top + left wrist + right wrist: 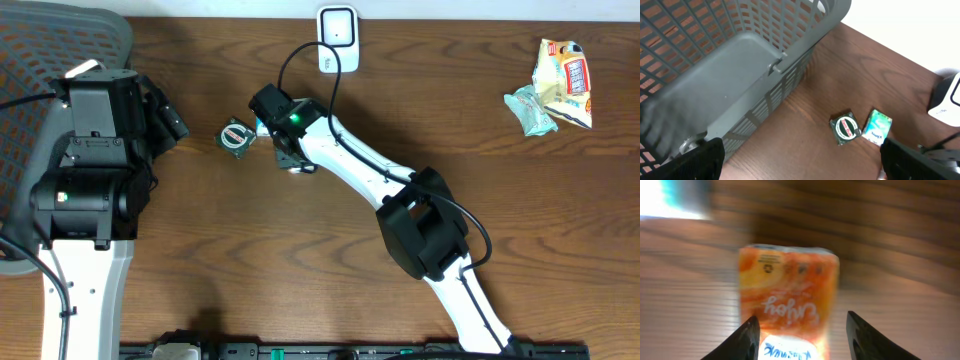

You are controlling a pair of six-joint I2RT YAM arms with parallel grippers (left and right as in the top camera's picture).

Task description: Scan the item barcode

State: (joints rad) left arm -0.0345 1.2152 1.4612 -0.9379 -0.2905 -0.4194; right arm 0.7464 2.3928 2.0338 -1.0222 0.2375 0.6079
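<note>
The orange packet (787,300) lies between the right gripper's (802,330) parted fingers (one pad stands clear of it, so nothing is clamped). The white scanner (338,38) stands well off to the gripper's side. The scan looks undone: gripping, lifting and presenting the barcode are left.

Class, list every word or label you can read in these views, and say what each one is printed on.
"Enjoy", upside down and blurred, so not certain: on the orange packet.
The blue print on the same packet: too blurred to read.
Print too small to read: round-label packet, teal packet, snack bag.
</note>
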